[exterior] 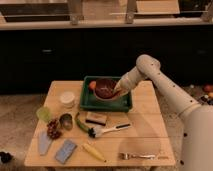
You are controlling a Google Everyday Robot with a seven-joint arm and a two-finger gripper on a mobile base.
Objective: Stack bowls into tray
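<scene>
Over tray, end effector at maroon bowl rim; grip state unclear, bowl partly hidden.

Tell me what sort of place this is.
Likely a kitchen: dark cabinets under a counter, a wooden table with fork and dish brush. The gripper is at the maroon bowl in the green tray.

One raised camera looks down across the wooden table from its near side, the claw over the tray beyond.
</scene>
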